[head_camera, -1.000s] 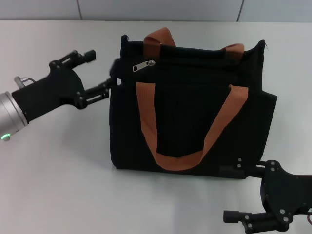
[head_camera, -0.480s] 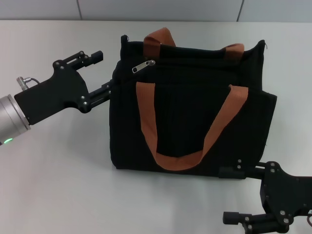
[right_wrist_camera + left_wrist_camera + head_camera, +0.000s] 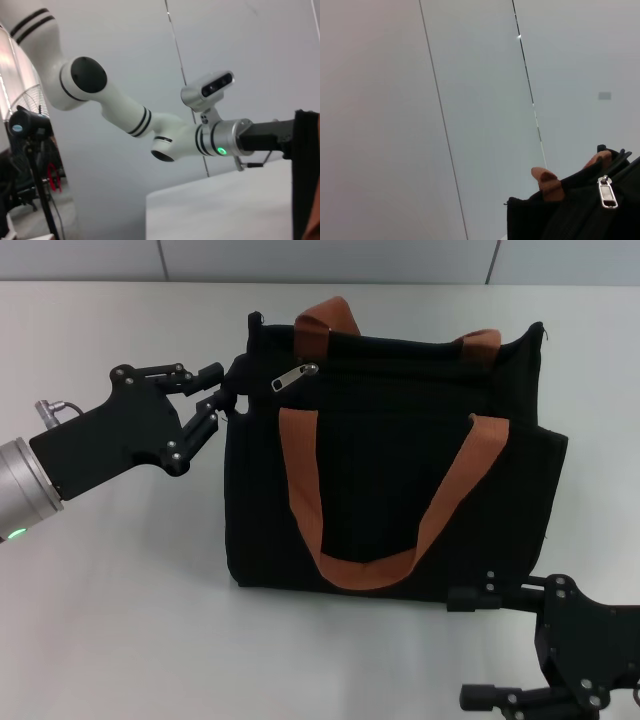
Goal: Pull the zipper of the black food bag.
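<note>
The black food bag lies on the white table with its orange-brown handles facing up. Its zipper, a small silver pull tab, sits near the bag's top left corner. It also shows in the left wrist view as zipper on the bag. My left gripper is at the bag's upper left edge, its fingers closing on the fabric of that corner, just left of the pull tab. My right gripper stands open beside the bag's lower right corner, holding nothing.
The white table runs left of and in front of the bag. A grey wall borders the table's far edge. In the right wrist view the left arm reaches to the bag's edge.
The left gripper's fingers, wide open a second ago, are closing on the bag's upper left corner. The right gripper has stayed almost in place.
</note>
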`<state>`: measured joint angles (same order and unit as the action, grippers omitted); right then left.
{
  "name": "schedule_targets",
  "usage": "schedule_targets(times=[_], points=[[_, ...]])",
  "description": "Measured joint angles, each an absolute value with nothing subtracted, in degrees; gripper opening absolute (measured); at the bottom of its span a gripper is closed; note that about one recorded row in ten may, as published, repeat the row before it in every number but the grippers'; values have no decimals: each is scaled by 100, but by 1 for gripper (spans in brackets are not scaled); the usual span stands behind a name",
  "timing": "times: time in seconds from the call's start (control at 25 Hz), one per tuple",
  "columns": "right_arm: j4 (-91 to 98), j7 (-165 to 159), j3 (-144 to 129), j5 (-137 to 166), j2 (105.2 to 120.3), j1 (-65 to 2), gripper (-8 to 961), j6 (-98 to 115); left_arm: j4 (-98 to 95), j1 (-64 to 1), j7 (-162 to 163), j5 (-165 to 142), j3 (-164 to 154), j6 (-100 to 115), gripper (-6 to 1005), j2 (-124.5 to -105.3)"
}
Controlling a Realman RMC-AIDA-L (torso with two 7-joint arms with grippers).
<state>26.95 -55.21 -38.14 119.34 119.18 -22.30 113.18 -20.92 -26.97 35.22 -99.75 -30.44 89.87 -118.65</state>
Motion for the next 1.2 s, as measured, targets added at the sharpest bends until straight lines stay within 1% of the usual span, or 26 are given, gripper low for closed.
schedule_targets(times=[0.16, 0.28, 0.72, 0.92, 1.2], points=[[2663, -5670, -3808, 11813, 11923, -2292, 820, 11678, -2089, -2683, 3509, -9975, -3035, 9015, 218, -11865], [2653, -6100, -3805, 11484, 11926, -2366, 819, 11967, -1926, -2635, 3175, -9887, -3008, 9192, 57, -11864], [2724, -9006, -3806, 10352, 11898, -3080, 819, 12115, -1677, -2448, 2472, -9479, -3005, 9815, 14, -11873], [3052, -10582, -3744, 10050, 11829, -3456, 819, 11965, -1500, -2437, 2244, -9317, -3010, 9908, 16, -11877], [3366, -11727, -3787, 9971, 11828, -3755, 820, 11471, -1376, -2529, 2116, -9261, -3006, 10039, 19, -11891]])
